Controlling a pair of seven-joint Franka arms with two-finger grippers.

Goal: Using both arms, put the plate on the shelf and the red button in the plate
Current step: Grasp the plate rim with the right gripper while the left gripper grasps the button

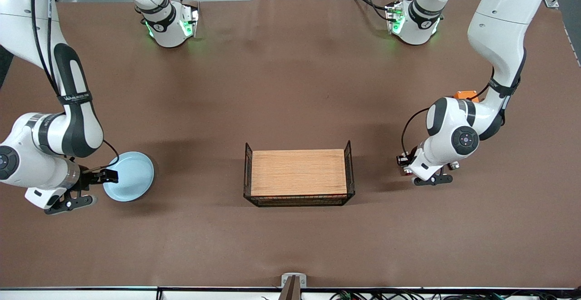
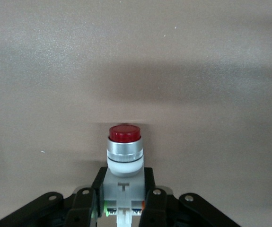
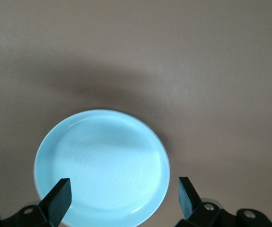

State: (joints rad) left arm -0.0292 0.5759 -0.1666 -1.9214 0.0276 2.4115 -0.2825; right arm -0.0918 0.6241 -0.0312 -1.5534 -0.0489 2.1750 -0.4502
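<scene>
Pale blue plate [image 3: 101, 164] sits flat at the right arm's end, its rim still well below the wide-open right gripper [image 3: 124, 195] fingers. Left gripper [image 2: 121, 201] is clamped on the red button [image 2: 124, 153] — cap pointing straight out — low over the table at its own end.

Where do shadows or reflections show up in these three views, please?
Front view: soft shadows lie on the brown cloth beside the wire basket and plate. Left wrist view: a broad dark shadow band crosses the cloth above the red button, clamped in the left pincer. Right wrist view: the glossy plate shows pale sheen; a shadow lies beside its rim.
</scene>
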